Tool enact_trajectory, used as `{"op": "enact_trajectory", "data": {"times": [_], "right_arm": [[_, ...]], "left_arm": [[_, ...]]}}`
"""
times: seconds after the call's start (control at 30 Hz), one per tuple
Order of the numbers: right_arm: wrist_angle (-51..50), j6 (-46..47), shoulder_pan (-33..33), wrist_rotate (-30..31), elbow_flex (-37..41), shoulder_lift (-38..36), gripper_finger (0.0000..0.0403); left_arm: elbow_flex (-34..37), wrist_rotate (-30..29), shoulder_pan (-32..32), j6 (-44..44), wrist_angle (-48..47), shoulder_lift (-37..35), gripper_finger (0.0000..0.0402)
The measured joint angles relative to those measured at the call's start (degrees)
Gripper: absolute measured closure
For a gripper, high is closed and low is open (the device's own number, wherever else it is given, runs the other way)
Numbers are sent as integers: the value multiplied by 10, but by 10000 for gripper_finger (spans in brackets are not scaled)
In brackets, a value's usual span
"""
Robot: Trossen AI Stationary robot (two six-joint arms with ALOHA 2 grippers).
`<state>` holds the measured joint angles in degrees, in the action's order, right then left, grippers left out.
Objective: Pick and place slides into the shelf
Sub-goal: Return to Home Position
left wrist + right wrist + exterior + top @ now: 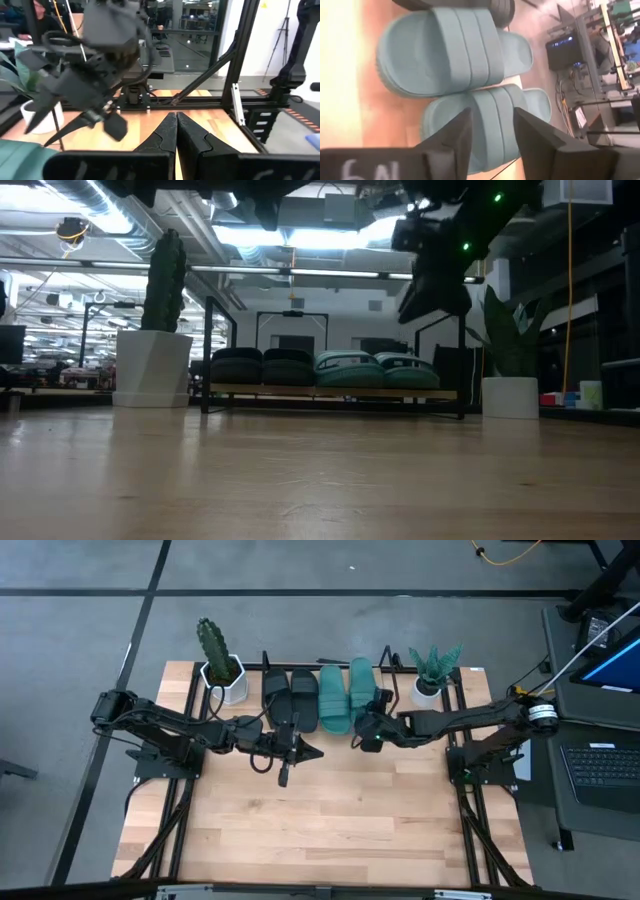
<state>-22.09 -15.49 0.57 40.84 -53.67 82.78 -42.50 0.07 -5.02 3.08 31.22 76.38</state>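
Note:
All the slides rest side by side on the shelf at the table's far edge: two black slides on the left, two teal slides on the right. My right gripper is open and hangs above the near end of the right teal slide, touching nothing; the low view shows it raised above the shelf. My left gripper is shut and empty, just in front of the black slides, its fingers together.
A white pot with a cactus stands at the shelf's left end and a white pot with a leafy plant at its right end. The wooden tabletop lies bare toward the near edge. A laptop sits right of the table.

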Motion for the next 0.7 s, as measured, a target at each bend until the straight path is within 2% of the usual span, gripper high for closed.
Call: {"op": "enact_trajectory", "data": {"times": [0.1,0.23,0.3,0.53,0.7], "right_arm": [[-7,1,-15,0,0,-20,293],[-15,5,-33,0,0,-49,370],[-35,17,-40,0,0,-65,393],[-117,79,-64,1,0,-115,398],[-147,119,-87,0,5,-145,399]], "left_arm": [[0,-12,1,-8,0,0,401],[0,-16,6,-19,-6,0,401],[0,-26,9,-23,-24,-6,401],[0,-81,18,-53,-105,-92,401],[0,-117,13,-74,-201,-170,401]]}}
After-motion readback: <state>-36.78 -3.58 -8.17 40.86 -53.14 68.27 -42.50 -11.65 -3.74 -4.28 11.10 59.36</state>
